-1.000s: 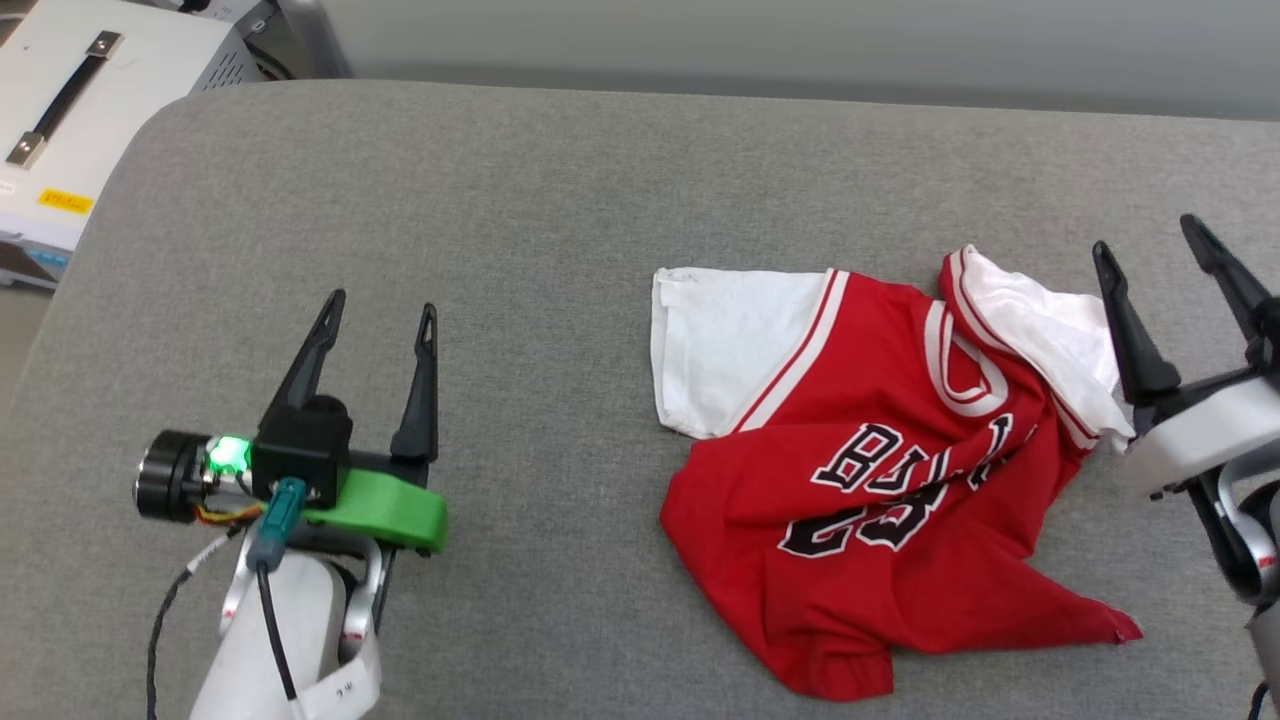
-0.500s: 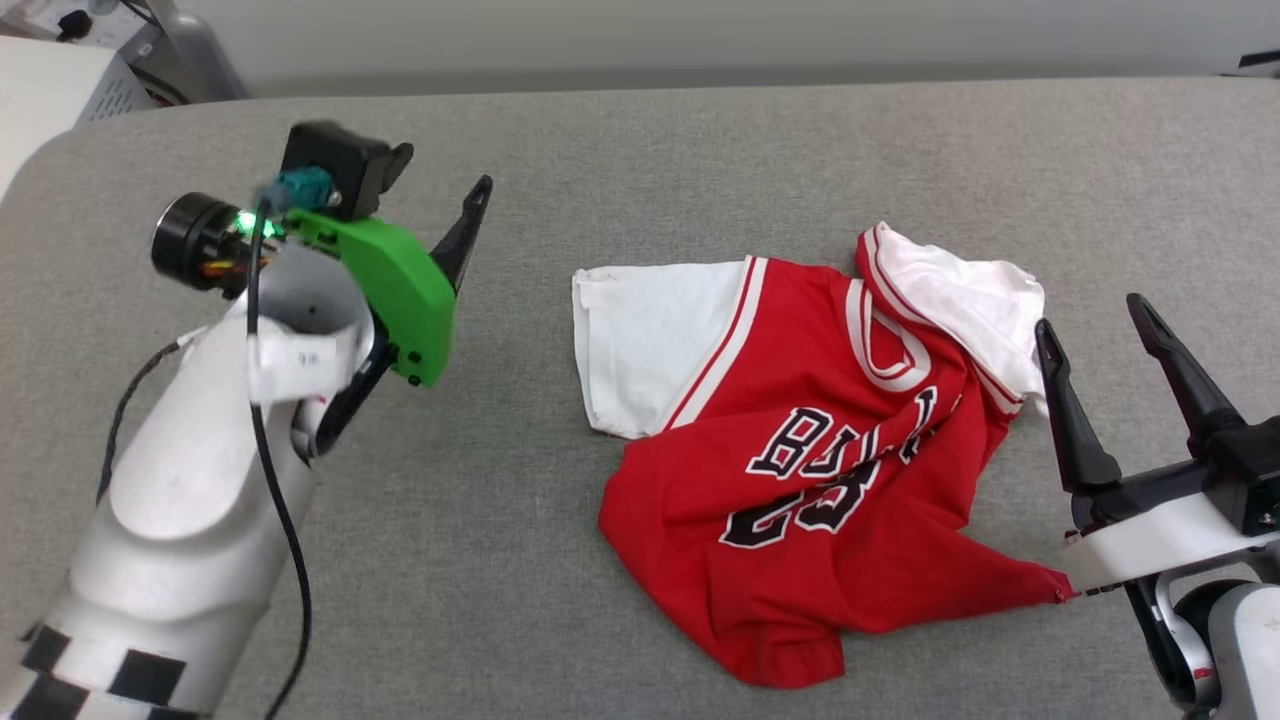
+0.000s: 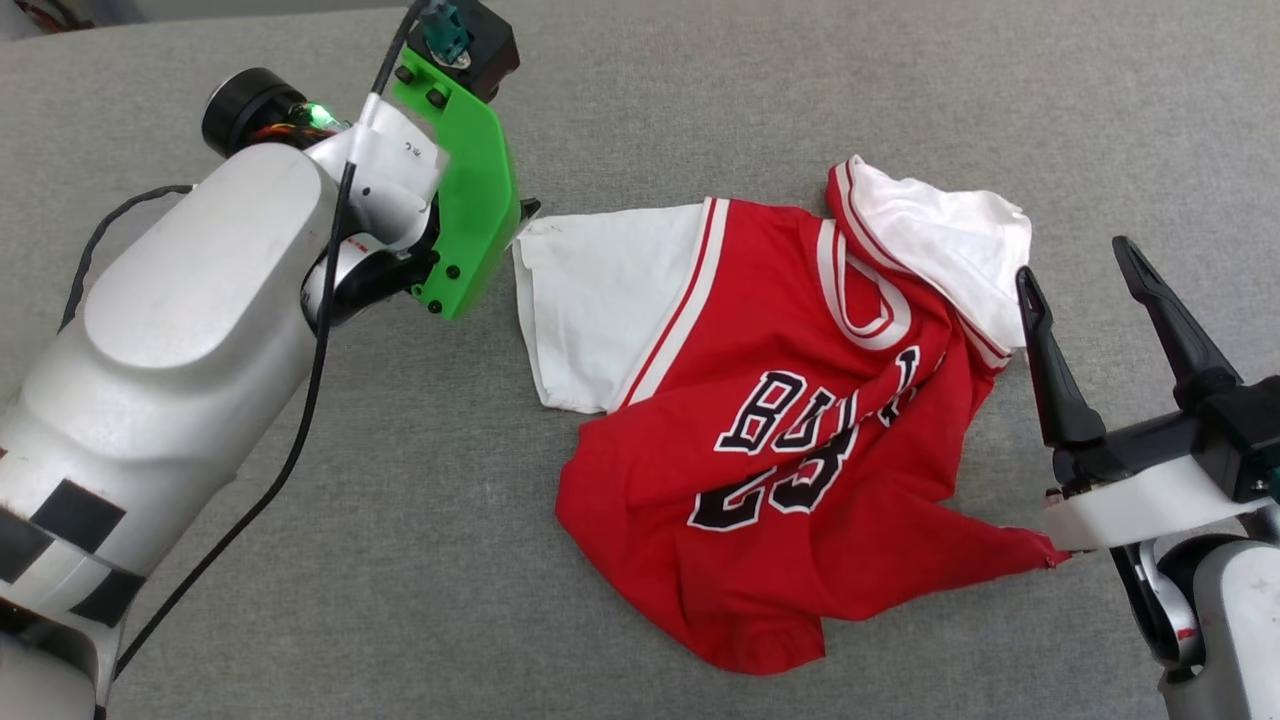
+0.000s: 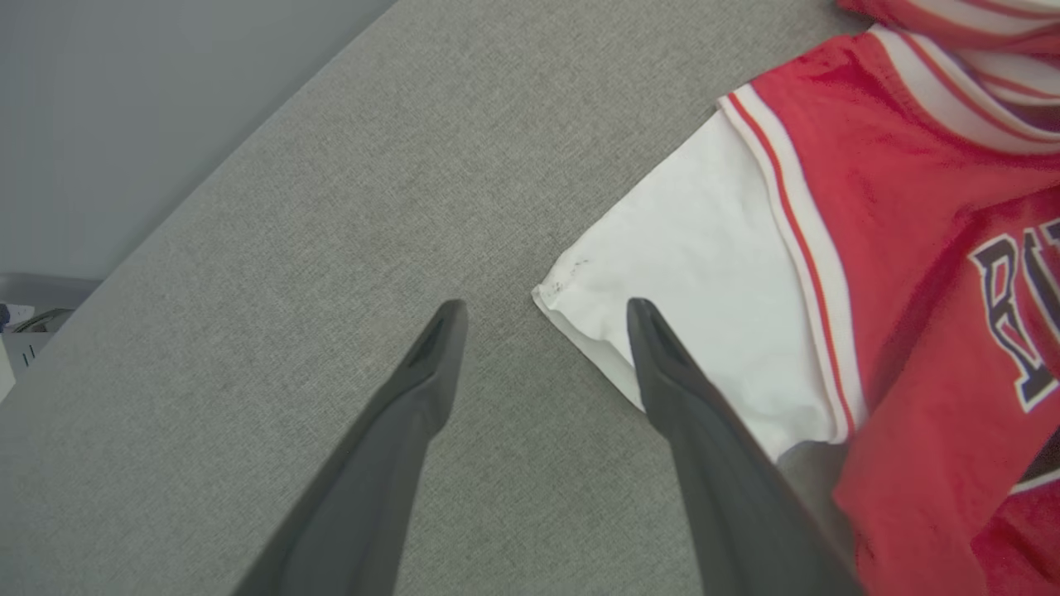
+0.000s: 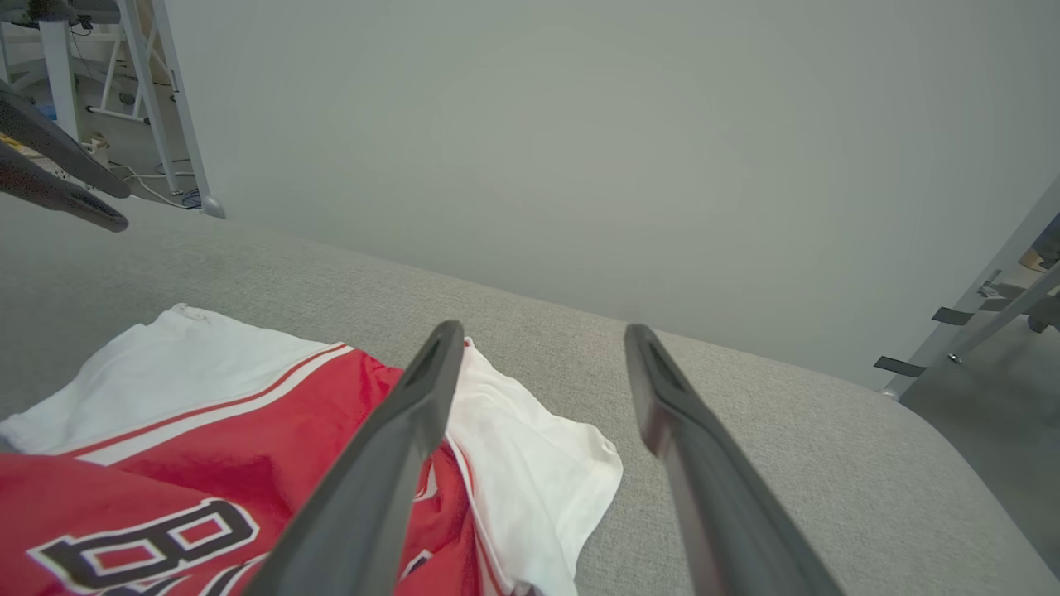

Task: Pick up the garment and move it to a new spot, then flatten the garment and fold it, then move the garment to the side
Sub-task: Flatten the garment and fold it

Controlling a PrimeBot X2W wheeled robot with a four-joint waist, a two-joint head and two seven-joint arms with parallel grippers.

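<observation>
The garment [image 3: 800, 470], a red jersey T-shirt with white sleeves and black lettering, lies crumpled face up on the grey table [image 3: 700, 90]. My left gripper [image 4: 546, 308] is open and hovers at the corner of the garment's white left sleeve [image 4: 712, 273]. One finger is over the sleeve and the other over bare table. In the head view its green mount [image 3: 470, 180] hides most of the fingers. My right gripper [image 3: 1078, 272] is open and empty. It stands just right of the bunched white right sleeve [image 3: 950, 235], with its fingers [image 5: 414, 414] over bare table.
The table's padded grey top runs to a rounded far edge with a pale wall behind it. Metal frame legs [image 5: 166, 108] stand beyond the far left corner and more legs [image 5: 977, 323] at the right. A black cable [image 3: 300, 430] hangs along my left arm.
The head camera has tilted down and closer. My left arm has swung from the near left of the table across to the garment's left sleeve. The garment lies as before.
</observation>
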